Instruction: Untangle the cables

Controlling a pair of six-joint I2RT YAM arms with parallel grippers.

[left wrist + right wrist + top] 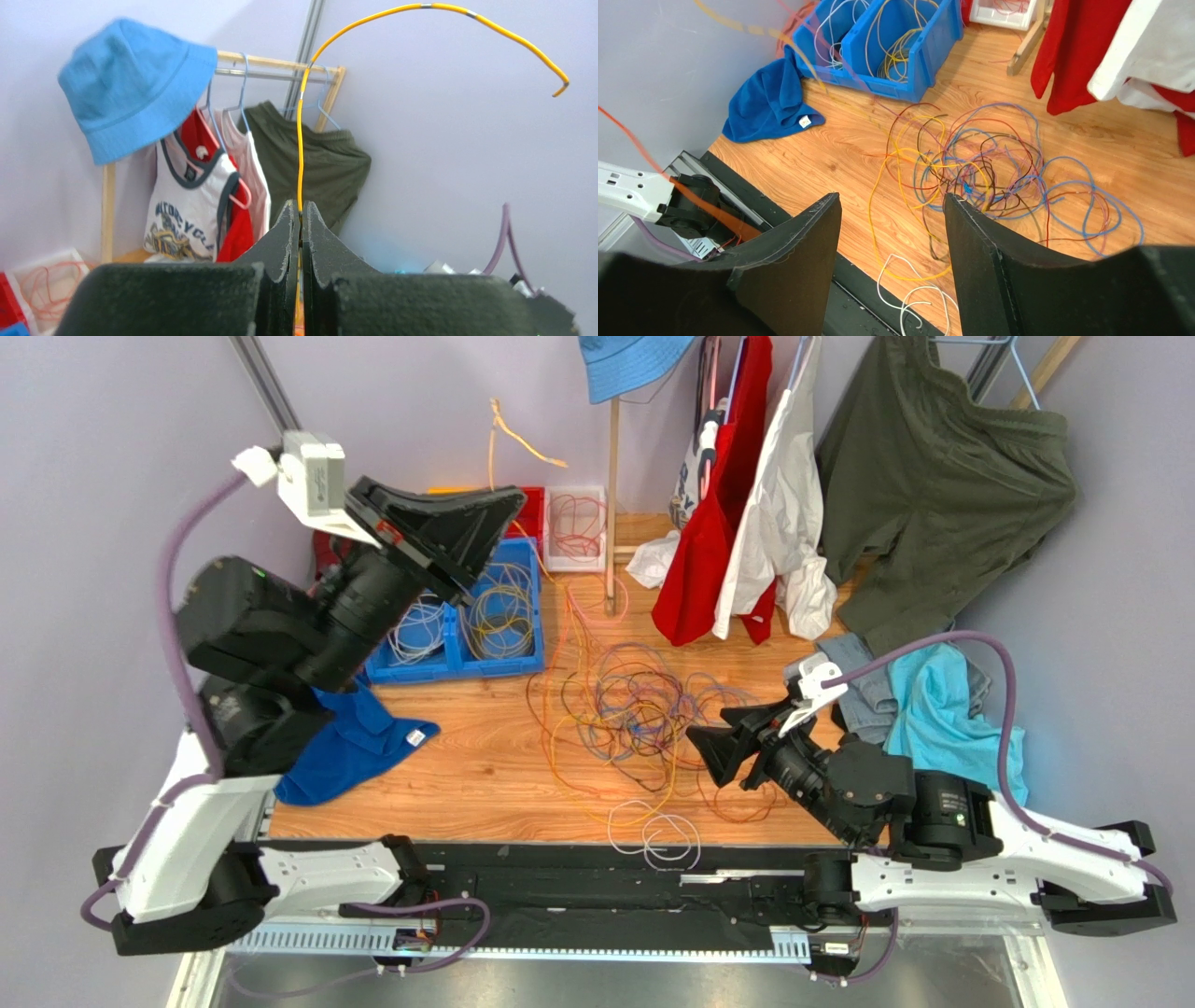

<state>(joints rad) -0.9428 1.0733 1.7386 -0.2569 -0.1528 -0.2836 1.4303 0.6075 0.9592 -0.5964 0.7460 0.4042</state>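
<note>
A tangle of thin cables in purple, yellow, red and brown lies on the wooden table, with a white cable looping at the near edge. My left gripper is raised high at the back left and is shut on a yellow cable. In the left wrist view that yellow cable rises from between the closed fingers and arcs to the right. My right gripper is open and empty, just right of the tangle. In the right wrist view the tangle and the white cable lie beyond the spread fingers.
Blue bins holding coiled wires stand at the back left, also in the right wrist view. A blue cloth lies in front of them. A small white tray holds red wire. A clothes rack with hanging garments stands behind; a teal cloth lies right.
</note>
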